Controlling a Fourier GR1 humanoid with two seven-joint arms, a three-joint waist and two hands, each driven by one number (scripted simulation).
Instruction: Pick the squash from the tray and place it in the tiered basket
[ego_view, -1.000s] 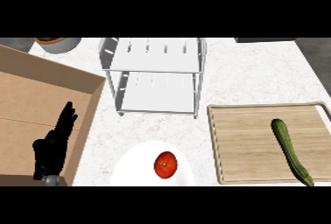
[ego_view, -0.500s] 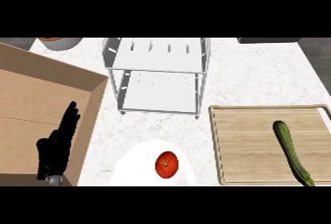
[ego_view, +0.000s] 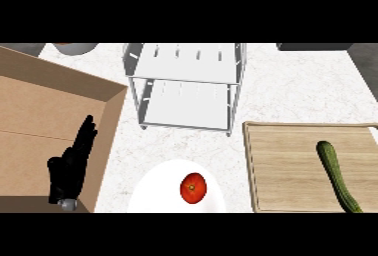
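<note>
Squash (ego_view: 338, 176): on the tray (ego_view: 288, 170), right side, untouched. Tiered basket (ego_view: 188, 85): far centre, holding nothing. Left hand (ego_view: 71, 167): near left, our fingers straight, holding nothing. We judge pick and placement both remain.

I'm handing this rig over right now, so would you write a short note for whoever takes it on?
Left hand: open, fingers straight, resting at the cardboard box on the left. Right hand: not in view.
Squash: lying on the wooden tray at right, untouched.
Tiered basket: at the back centre, nothing seen on its shelves.
Tomato on the white plate: not part of the job.
Done: nothing. Left: pick the squash, place it in the basket.
</note>
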